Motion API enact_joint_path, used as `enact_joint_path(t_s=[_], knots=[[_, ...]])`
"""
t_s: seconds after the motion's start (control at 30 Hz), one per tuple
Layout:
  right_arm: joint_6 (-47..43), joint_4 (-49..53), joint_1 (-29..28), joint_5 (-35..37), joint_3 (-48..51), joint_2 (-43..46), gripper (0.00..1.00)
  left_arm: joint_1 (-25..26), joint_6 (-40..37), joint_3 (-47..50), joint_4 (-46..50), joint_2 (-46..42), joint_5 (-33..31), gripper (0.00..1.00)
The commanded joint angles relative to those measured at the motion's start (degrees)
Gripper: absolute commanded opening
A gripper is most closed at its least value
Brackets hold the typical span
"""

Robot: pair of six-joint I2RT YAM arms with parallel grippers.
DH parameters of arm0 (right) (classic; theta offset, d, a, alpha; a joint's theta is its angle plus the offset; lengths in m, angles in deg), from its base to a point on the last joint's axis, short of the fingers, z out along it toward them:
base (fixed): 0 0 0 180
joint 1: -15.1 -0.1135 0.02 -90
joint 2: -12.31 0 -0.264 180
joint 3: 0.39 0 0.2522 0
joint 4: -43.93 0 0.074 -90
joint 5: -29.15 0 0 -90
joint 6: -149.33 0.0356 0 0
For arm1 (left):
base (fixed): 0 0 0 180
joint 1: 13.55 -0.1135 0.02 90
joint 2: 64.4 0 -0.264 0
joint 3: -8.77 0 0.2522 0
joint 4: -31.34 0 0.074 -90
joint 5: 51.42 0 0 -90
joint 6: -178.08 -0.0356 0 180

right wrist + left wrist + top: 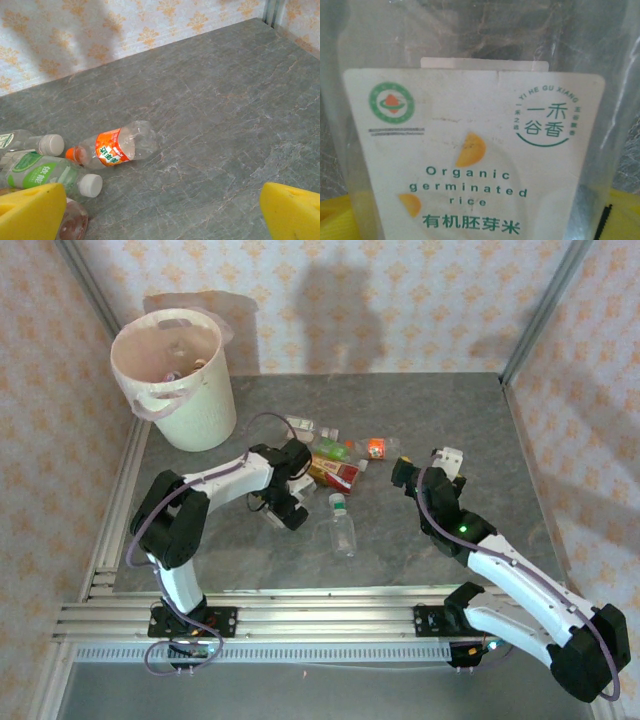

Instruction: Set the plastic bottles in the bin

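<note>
The bin (175, 380) is a cream bucket at the far left corner, with bottles inside. Several plastic bottles lie clustered mid-table: a red-labelled one (340, 475), a green one (330, 448), an orange-labelled one (378, 448), and a clear one with a green cap (342, 525) lying apart. My left gripper (300, 480) is at the cluster's left side. Its yellow pads (335, 220) stand wide on either side of a clear bottle with a white "Organic germinated rice" label (475, 150). My right gripper (428, 462) is open and holds nothing, right of the orange-labelled bottle (117, 146).
In the right wrist view a green-labelled bottle with a white cap (47, 172) and another white-capped bottle (30, 142) lie left of my right gripper (162, 220). Patterned walls and metal posts close in the grey table (500, 440).
</note>
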Motion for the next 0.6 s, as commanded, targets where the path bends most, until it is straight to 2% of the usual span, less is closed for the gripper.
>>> enact_joint_path(t_s=[0.0,0.4,0.57], knots=[[0.1,1.6,0.1,2.1,0.5,1.4,0.99,0.6,-0.9,0.3,1.6,0.5,-3.1,0.96],[-0.1,0.7,0.1,0.6,1.0,2.9,0.99,0.5,0.9,1.1,-1.0,-5.5,-4.8,0.75],[-0.5,-0.7,0.2,-0.8,1.0,3.3,0.99,-0.1,2.9,0.0,-1.4,-10.2,-2.3,0.72]])
